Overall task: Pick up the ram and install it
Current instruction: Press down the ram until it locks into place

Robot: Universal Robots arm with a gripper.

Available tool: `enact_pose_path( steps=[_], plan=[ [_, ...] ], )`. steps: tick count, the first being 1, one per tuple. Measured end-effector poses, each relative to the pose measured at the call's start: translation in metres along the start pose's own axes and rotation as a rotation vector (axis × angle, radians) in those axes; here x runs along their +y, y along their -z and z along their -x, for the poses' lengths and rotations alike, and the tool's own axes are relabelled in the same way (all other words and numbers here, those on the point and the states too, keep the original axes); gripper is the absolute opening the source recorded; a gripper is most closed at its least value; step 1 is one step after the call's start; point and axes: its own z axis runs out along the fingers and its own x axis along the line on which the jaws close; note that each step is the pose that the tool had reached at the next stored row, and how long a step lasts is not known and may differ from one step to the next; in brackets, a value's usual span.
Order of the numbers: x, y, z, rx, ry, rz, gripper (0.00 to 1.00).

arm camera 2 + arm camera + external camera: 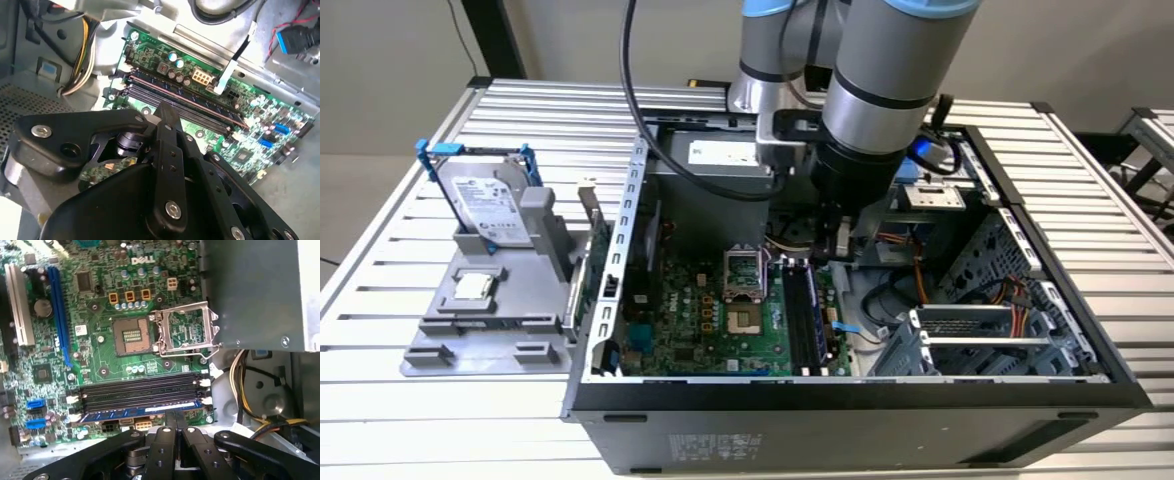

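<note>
The ram is a thin bluish stick lying along the motherboard's outermost long black slot; in the exterior view the ram shows as a blue strip inside the open computer case. My gripper hangs right over that slot, with the black fingers pressed together and their tips still some way above the ram, nearer the clip end by the yellow cables. Nothing shows between the fingers. In the second wrist view the gripper points down at the row of memory slots.
The open CPU socket lies just beyond the slots. The grey power supply and yellow cables crowd one side. Outside the case, on the exterior view's left, a grey fixture holds a blue-framed hard drive and a small chip.
</note>
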Motion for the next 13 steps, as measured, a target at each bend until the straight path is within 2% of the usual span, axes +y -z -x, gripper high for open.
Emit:
enact_pose_path(
  steps=[10,13],
  plan=[
    [0.0000,0.0000,0.0000,0.0024,0.138,0.0038,0.00],
    [0.0000,0.0000,0.0000,0.0027,0.151,0.0041,0.00]
  ],
)
